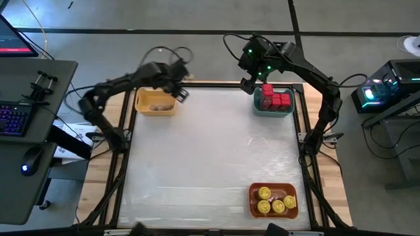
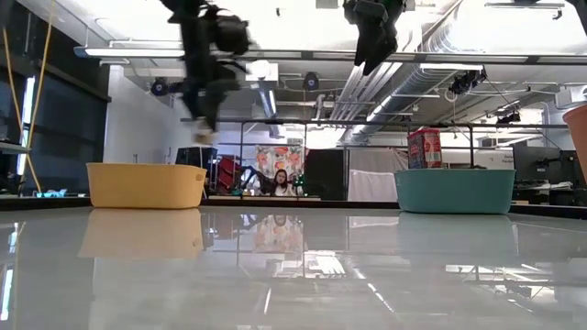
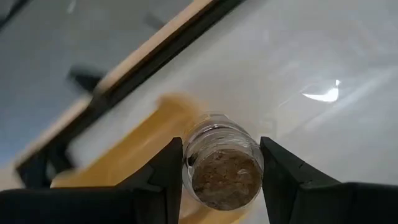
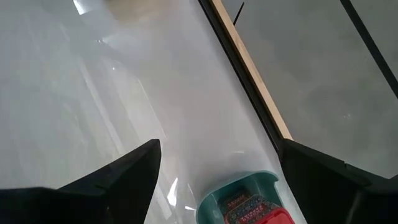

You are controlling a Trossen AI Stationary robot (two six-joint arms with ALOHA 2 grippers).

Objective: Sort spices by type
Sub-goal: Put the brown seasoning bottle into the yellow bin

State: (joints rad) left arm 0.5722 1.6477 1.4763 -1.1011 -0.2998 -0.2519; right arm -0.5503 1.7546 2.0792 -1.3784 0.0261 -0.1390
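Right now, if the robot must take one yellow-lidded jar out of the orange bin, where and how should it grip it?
Probably from straight above, closing the fingers on the round side wall below the lid. The yellow-lidded jars stand upright and packed close in the orange bin, so a side approach looks blocked; the one nearest the bin's far-left corner seems freest.

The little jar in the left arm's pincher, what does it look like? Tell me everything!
The small round jar is clear, like glass or plastic, and filled with tan-brown spice. It has ridges around its neck. It sits between the two dark fingers of the left end effector, which press on its sides, and it is held up in the air. Below and behind it is the yellow bin, at the table's far left corner, where more tan jars lie.
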